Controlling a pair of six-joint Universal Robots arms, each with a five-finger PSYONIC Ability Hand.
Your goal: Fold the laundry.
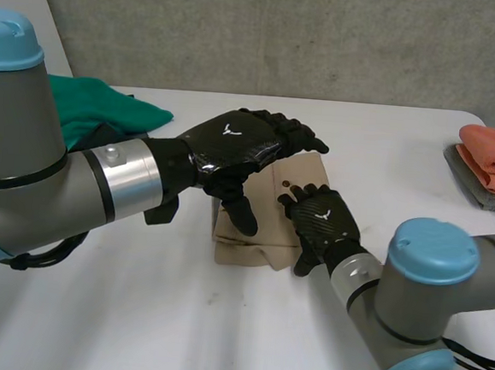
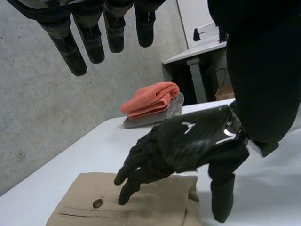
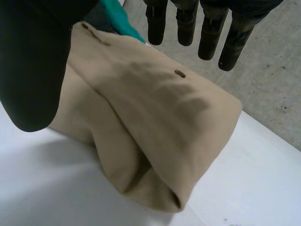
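Note:
A folded tan garment with a small brown button lies at the middle of the white table. My left hand hovers above its far-left part, fingers straight and relaxed, thumb hanging down, holding nothing. My right hand hovers with straight fingers just above the garment's right side. From the left wrist, its own fingers hang over the garment while the right hand hovers just above the cloth. Under the right hand's fingers the right wrist view shows the garment in a thick fold.
A green cloth lies at the table's far left, behind my left arm. A folded orange towel sits on a grey one at the far right edge. A concrete wall stands behind the table.

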